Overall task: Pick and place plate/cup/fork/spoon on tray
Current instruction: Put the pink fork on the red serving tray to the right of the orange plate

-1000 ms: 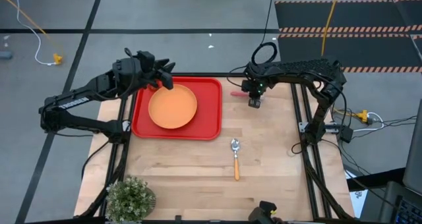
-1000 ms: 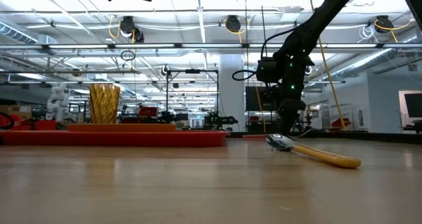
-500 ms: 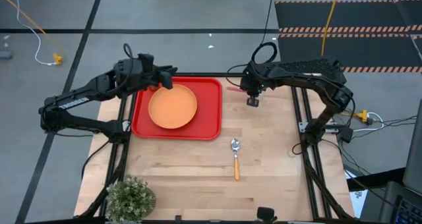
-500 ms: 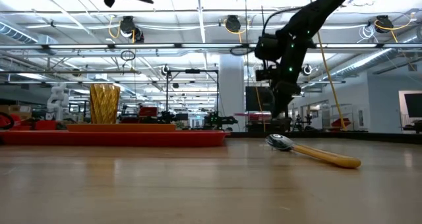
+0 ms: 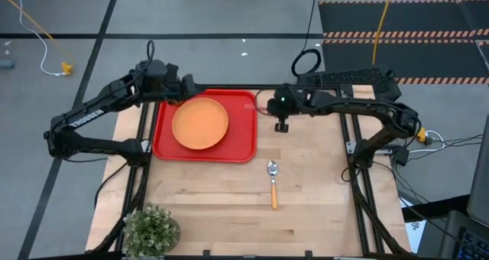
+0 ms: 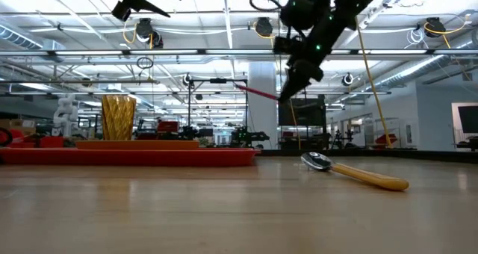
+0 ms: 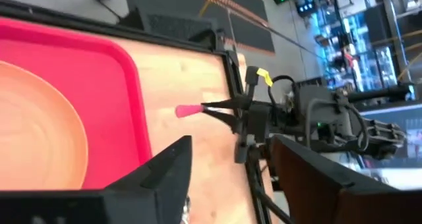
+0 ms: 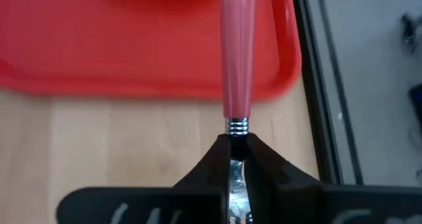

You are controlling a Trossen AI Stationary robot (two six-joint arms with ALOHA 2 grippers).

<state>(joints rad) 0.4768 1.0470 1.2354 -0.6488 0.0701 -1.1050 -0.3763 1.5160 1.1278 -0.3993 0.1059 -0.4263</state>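
Tray (image 5: pixel 243 141): red, rectangular, lying flat on the far left part of the wooden table (image 5: pixel 306 199). Its long side shows as a low red band in the low view (image 6: pixel 149 158).

Plate (image 5: pixel 200 123): orange, round, resting inside the tray, left of the tray's middle. Its edge is visible from the left wrist view (image 7: pixel 39 145).

Cup (image 6: pixel 119 117): amber, ribbed, standing upright on the tray behind the plate, seen in the low view; from overhead the left arm covers it.

Fork (image 8: pixel 236 53): pink-red handle, metal head. Held off the table, above the tray's far right edge. The handle points out toward the tray; the metal head sits between the fingers. In the low view it hangs tilted in the air (image 6: pixel 258 92), well above the tabletop.

Right gripper (image 5: pixel 280 105): raised, just beside the tray's far right corner, fingers clamped on the fork's metal head. The left wrist view shows it from the front with the pink handle tip sticking out (image 7: pixel 227 109).

Left gripper (image 5: pixel 183 88): hovering high over the tray's far edge, beside the plate. Fingers apart, holding nothing; both show spread in its own wrist view (image 7: pixel 231 178).

Spoon (image 5: pixel 273 185): orange-yellow handle, metal bowl, lying flat on the bare table, well apart from the tray, to its near right. Untouched by either arm.

Potted plant (image 5: pixel 150 229): green, at the table's near left corner.
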